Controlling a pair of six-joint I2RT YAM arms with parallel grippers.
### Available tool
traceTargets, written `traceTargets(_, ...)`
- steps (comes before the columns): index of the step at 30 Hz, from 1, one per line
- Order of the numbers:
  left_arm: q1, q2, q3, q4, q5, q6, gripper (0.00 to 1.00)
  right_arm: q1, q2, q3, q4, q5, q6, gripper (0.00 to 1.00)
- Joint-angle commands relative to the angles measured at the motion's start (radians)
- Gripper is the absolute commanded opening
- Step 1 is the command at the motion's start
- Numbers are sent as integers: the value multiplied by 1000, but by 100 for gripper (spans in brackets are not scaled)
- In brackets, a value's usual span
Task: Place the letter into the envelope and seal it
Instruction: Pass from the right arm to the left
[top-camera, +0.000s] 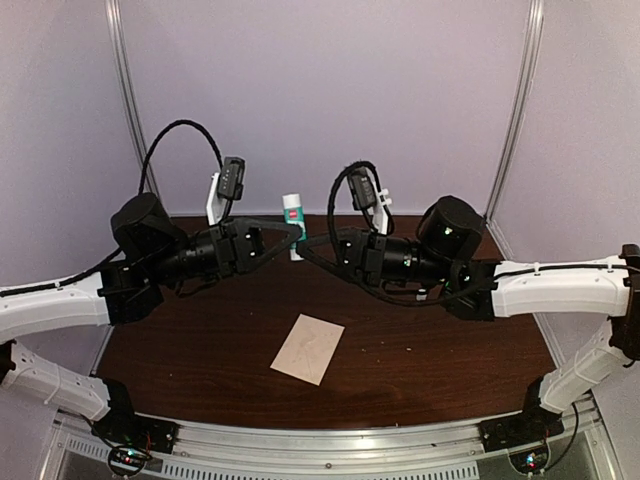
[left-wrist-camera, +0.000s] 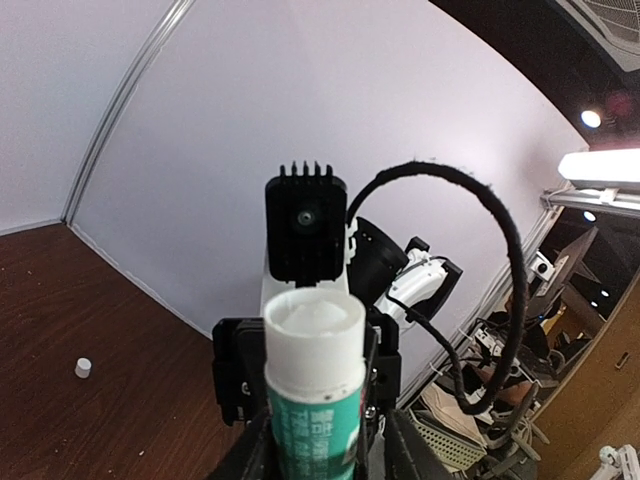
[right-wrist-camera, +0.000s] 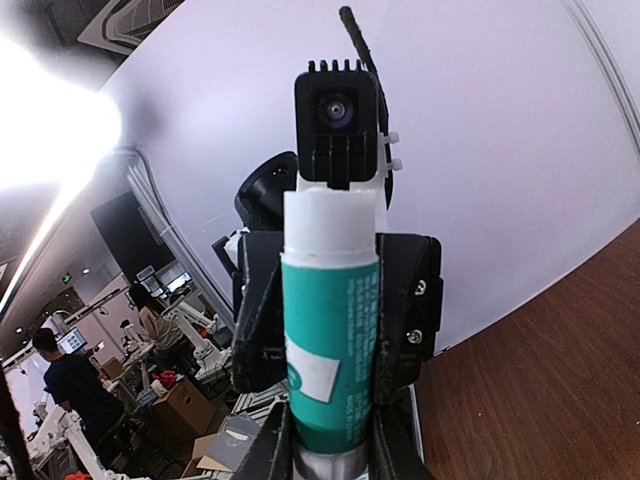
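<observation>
A small pale beige-pink envelope (top-camera: 308, 348) lies flat on the dark wooden table (top-camera: 420, 350), near the front middle. Its flap state is too small to tell, and no separate letter shows. Both arms meet at the back middle, with one teal glue stick (top-camera: 292, 212) upright between them. My left gripper (top-camera: 283, 232) is closing on the stick's teal body (left-wrist-camera: 312, 420); its white top is uncapped. My right gripper (top-camera: 307, 243) is shut on the same stick's lower end (right-wrist-camera: 328, 350). Both grippers are well behind and above the envelope.
A small white cap (left-wrist-camera: 82, 368) lies on the table below my right arm. Pale walls with metal corner posts (top-camera: 128, 90) close the back and sides. A metal rail (top-camera: 330, 445) runs along the near edge.
</observation>
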Motion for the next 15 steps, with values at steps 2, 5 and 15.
traceTargets(2, -17, 20, -4, 77, 20, -20, 32, 9, -28, 7, -36, 47, -51, 6)
traceTargets(5, -19, 20, -4, 77, 11, -21, 27, 11, -32, 8, -55, 48, -65, 6)
traceTargets(15, -19, 28, -7, 73, -2, -34, 9, 13, -51, 4, -108, 74, -98, 12)
